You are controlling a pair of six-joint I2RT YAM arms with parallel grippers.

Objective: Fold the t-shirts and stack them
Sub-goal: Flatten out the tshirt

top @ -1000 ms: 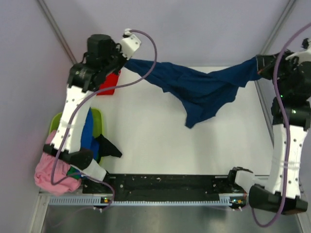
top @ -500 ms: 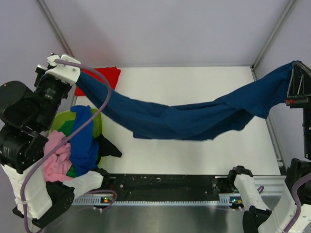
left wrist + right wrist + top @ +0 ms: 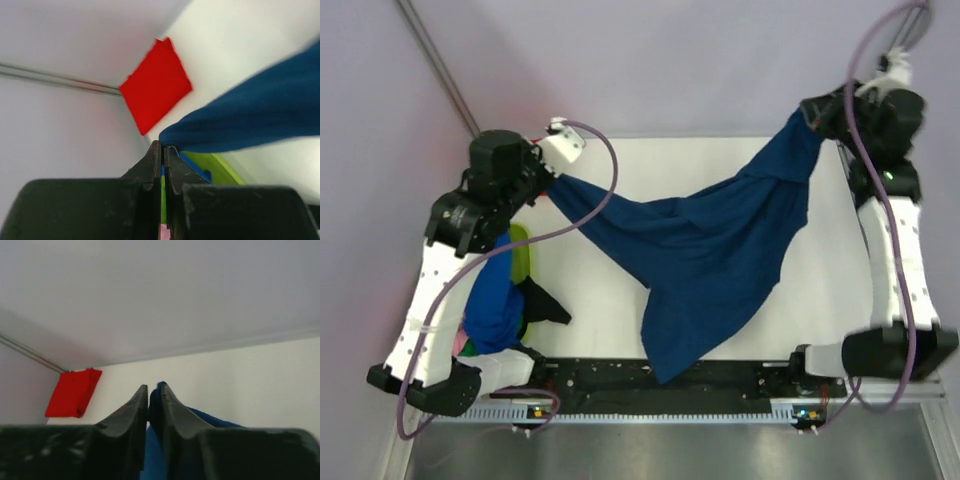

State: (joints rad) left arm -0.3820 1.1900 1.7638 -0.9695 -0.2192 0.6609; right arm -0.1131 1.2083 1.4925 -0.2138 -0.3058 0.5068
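A navy blue t-shirt (image 3: 705,250) hangs stretched between my two grippers above the white table, its lower part drooping to the near edge. My left gripper (image 3: 552,182) is shut on its left corner at the far left; the cloth (image 3: 250,122) leaves the fingertips (image 3: 163,146) there. My right gripper (image 3: 812,112) is opening slightly at the right corner at the far right, cloth (image 3: 156,390) still between the fingers. A folded red t-shirt (image 3: 156,92) lies at the table's far left corner; it also shows in the right wrist view (image 3: 72,392). It is hidden by my left arm in the top view.
A lime green basket (image 3: 523,252) at the left edge holds a royal blue t-shirt (image 3: 490,295), with a black cloth (image 3: 545,302) and bits of pink and green beside it. Grey walls and metal frame bars enclose the table (image 3: 620,300).
Both arms swung back inward over the table's far corners. The navy t-shirt went from a taut horizontal band to a hanging spread, its lower part reaching the near edge.
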